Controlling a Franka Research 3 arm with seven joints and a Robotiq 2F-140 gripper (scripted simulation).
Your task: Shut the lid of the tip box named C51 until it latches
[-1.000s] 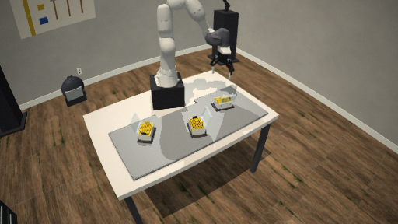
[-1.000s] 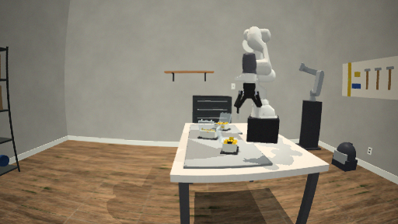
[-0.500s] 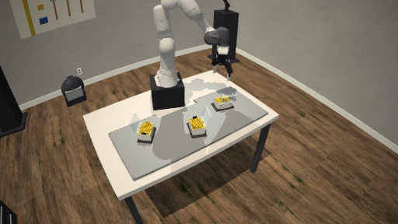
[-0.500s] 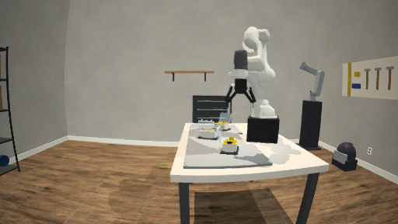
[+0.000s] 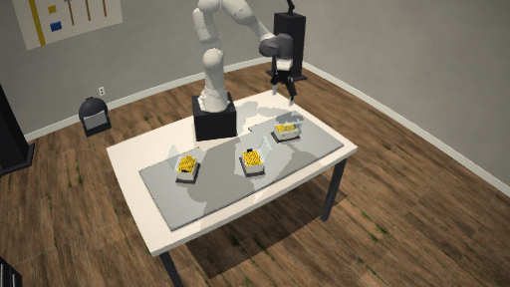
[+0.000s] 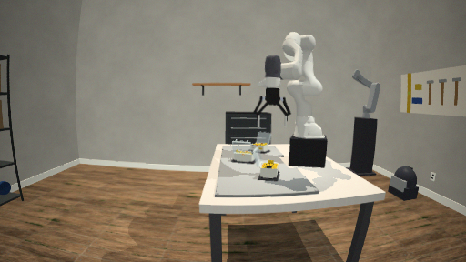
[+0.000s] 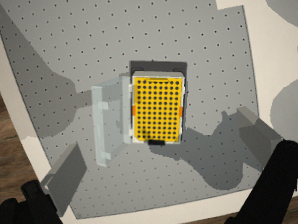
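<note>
Three tip boxes with yellow inserts stand on the grey mat, all with lids open: one on the left, one in the middle and one on the right. My gripper is open and empty, hanging well above the right box. In the wrist view that box lies straight below me, with its clear lid folded out to the left. My fingers frame it from the lower corners. No ID sticker is readable in any view.
The robot base block stands behind the mat. In the wrist view the mat's edge and the table's edge run well below the box. A second black pedestal with an arm stands behind the table.
</note>
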